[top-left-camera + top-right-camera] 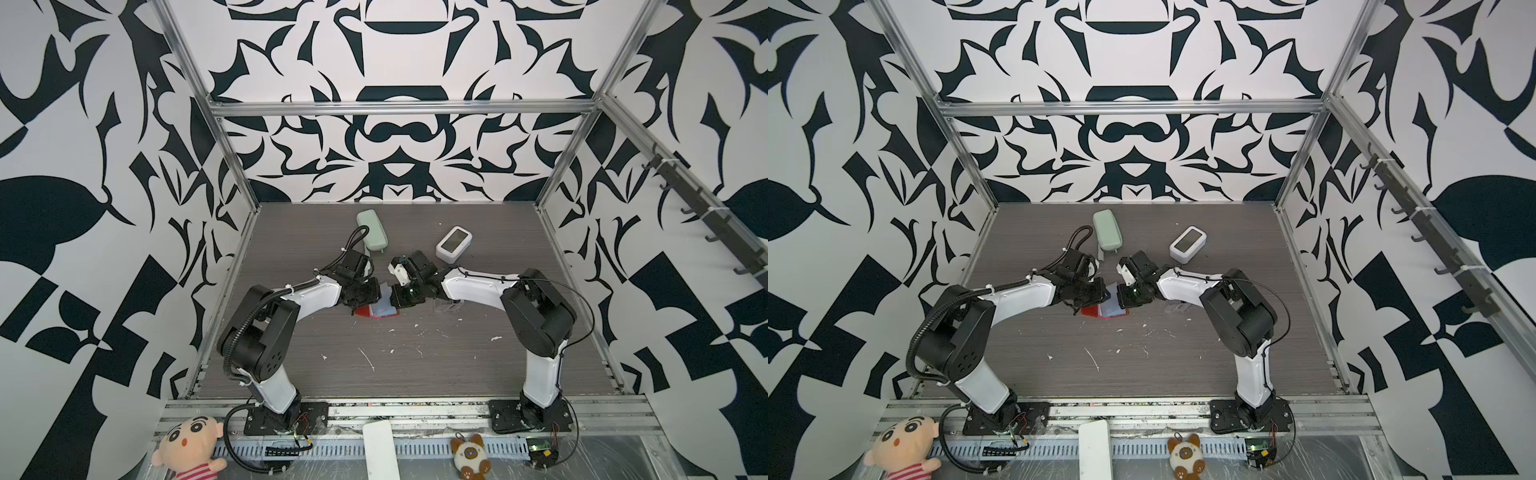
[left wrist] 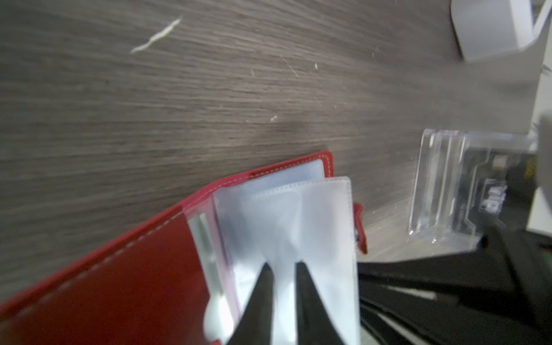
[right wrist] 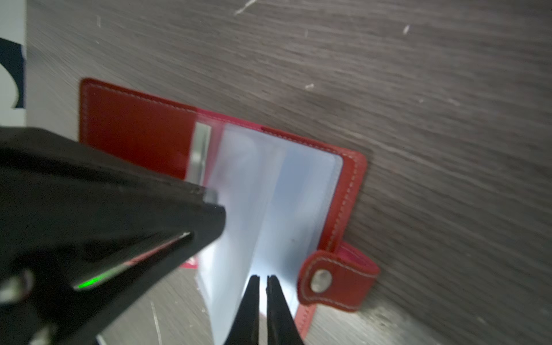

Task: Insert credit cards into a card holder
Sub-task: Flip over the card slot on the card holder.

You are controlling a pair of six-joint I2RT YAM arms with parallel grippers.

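The card holder [image 2: 134, 283] lies open mid-table [image 1: 415, 365], well clear of every table edge, between the two grippers. The left gripper [image 2: 283, 268] has its jaws a little apart over a lifted clear sleeve [image 2: 325, 215]. The right gripper [image 3: 263, 277] shows only a slit between its tips at the sleeve's raised edge, beside the snap tab [image 3: 337, 277]; whether it pinches, I cannot tell. A black card [image 2: 493, 200] stands in the clear stand [image 2: 433, 191] near the holder. Bare table lies toward the arm bases.

evenly lit top views; wrist views blurred, glare on the card holder [image 3: 268, 194].
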